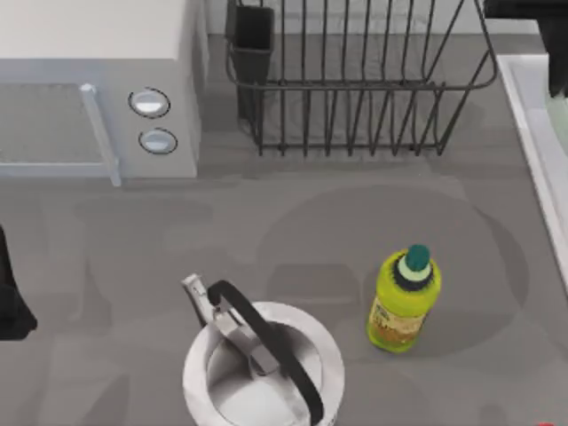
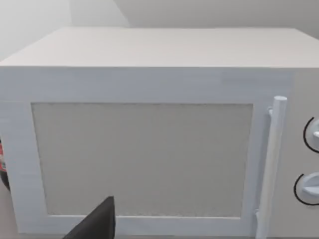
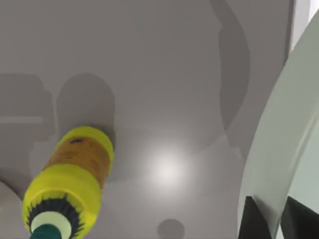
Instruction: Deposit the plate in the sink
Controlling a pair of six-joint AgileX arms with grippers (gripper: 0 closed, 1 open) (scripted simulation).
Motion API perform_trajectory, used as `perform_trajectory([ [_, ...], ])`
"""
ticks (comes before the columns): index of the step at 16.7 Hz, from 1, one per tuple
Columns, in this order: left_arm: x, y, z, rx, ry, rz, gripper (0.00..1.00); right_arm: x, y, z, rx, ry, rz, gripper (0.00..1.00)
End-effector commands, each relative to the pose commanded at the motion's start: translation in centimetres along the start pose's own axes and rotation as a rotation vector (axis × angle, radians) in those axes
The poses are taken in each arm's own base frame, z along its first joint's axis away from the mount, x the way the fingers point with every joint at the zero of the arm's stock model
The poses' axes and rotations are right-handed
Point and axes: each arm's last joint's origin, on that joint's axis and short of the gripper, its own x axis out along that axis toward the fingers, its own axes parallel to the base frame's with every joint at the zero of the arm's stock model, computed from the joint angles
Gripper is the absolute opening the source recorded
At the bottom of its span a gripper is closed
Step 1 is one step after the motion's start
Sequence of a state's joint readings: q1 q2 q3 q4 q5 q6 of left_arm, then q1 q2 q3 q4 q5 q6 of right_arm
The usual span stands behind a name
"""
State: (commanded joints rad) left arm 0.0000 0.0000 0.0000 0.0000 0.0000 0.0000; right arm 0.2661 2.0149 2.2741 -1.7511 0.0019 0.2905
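The right gripper (image 3: pixel 271 219) is clamped on the rim of the plate (image 3: pixel 279 149): in the right wrist view two dark fingers (image 3: pixel 251 221) sit either side of the pale green edge, which sweeps up in a broad curve. Holding it by the rim on edge (rather than flat) looks like the practical way to carry so wide a dish, since the fingers can only span its thin lip.

From above, the right arm is a dark shape at the top right corner, over the pale raised rim of the sink (image 1: pixel 532 133) that runs down the table's right edge. A sliver of the plate (image 1: pixel 561 124) shows just below it, at the frame's border. I judge the plate is at or just over the sink and not yet let go.

The left gripper (image 2: pixel 97 224) is parked at the table's left side, facing the microwave (image 2: pixel 149 149); a single dark finger shows, so I cannot tell whether it is open or closed.

On the table stand a yellow bottle (image 1: pixel 404 302) with a green cap and a silver kettle (image 1: pixel 264 368), well apart from the sink, with a black wire rack (image 1: pixel 355 80) at the back.

Most of the sink's basin and the plate lie beyond the top view's edge, so how deep the plate sits, or whether it touches the basin, cannot be made out.
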Motion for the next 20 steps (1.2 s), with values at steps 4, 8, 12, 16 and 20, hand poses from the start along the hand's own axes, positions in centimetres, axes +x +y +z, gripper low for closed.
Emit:
perform_trajectory([
  [4, 0.0, 0.0, 0.0, 0.0, 0.0, 0.0, 1.0, 4.0, -2.8, 5.5, -0.003, 0.028, -0.014, 0.0],
  [8, 0.0, 0.0, 0.0, 0.0, 0.0, 0.0, 1.0, 9.9, -7.9, 10.6, -0.005, 0.063, -0.021, 0.0],
  [12, 0.0, 0.0, 0.0, 0.0, 0.0, 0.0, 1.0, 14.3, -12.7, 12.9, -0.006, 0.072, -0.022, 0.0],
  [16, 0.0, 0.0, 0.0, 0.0, 0.0, 0.0, 1.0, 15.1, -13.7, 13.1, -0.006, 0.073, -0.022, 0.0],
  [20, 0.0, 0.0, 0.0, 0.0, 0.0, 0.0, 1.0, 15.1, -13.7, 13.1, -0.006, 0.073, -0.022, 0.15],
])
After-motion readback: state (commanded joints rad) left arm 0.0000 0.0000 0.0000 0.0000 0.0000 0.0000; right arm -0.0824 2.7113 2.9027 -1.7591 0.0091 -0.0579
